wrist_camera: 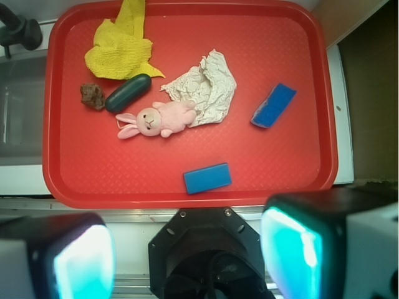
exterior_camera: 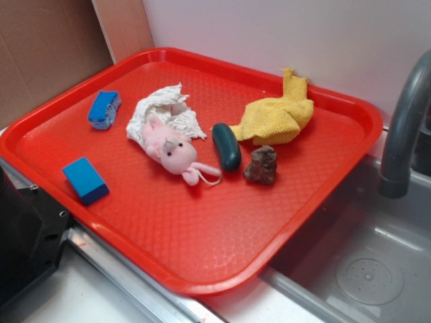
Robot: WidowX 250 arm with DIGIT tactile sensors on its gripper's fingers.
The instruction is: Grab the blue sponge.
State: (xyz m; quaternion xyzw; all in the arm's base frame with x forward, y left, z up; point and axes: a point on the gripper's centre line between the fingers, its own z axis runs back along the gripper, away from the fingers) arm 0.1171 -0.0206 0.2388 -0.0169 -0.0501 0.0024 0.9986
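Pincer [wrist_camera: 187, 261] spread wide, empty, hanging off the red tray's [wrist_camera: 187, 198] near edge | blue sponge [wrist_camera: 273, 106] lies ahead and right in the wrist view, beyond the plain blue block [wrist_camera: 207, 178] | long axis slanted, calling for a wrist turn.

My red tray [exterior_camera: 316, 195] sits beside the sink. On it lie the blue sponge [exterior_camera: 104, 109] near the far left corner, a smooth blue block [exterior_camera: 85, 180], a white rag [exterior_camera: 168, 111] under a pink plush bunny [exterior_camera: 176, 151], a dark green pickle-shaped toy [exterior_camera: 226, 146], a brown lump [exterior_camera: 261, 166] and a yellow cloth [exterior_camera: 279, 116].
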